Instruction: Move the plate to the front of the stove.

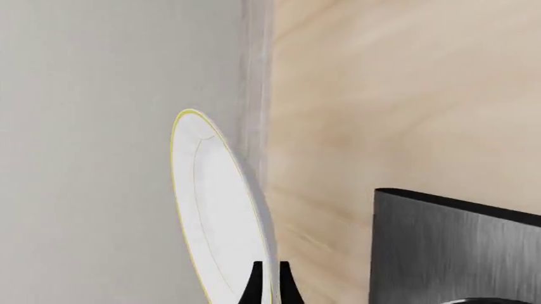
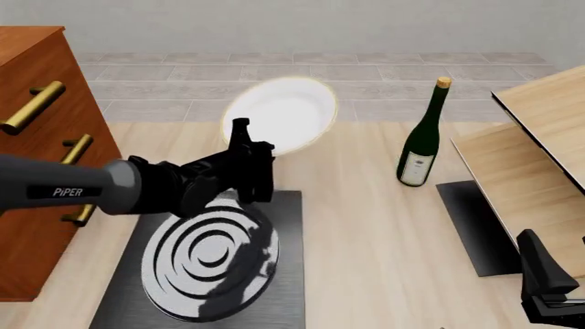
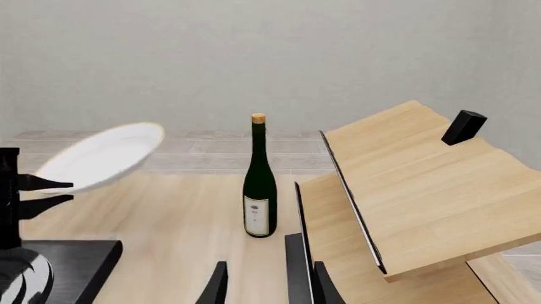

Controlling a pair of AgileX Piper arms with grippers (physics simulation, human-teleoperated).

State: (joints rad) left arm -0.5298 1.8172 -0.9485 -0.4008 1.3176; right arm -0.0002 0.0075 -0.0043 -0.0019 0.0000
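Note:
The white plate (image 2: 285, 110) with its thin yellow rim hangs tilted in the air beyond the stove's far edge. My left gripper (image 2: 240, 131) is shut on the plate's near rim. In the left wrist view the plate (image 1: 215, 209) shows nearly edge-on, with its rim between the fingertips (image 1: 252, 288). The black stove (image 2: 283, 274) with silver rings lies flat below the left arm, and a corner of the stove (image 1: 457, 247) shows in the left wrist view. The right wrist view also catches the raised plate (image 3: 101, 157). My right gripper (image 2: 550, 291) stands open at the near right, holding nothing.
A dark green wine bottle (image 2: 422, 140) stands upright right of the stove. A wooden drawer cabinet (image 2: 37, 137) with brass handles stands at the left. A slanted wooden shelf unit (image 2: 539, 157) and a plain dark panel (image 2: 475, 226) are at the right.

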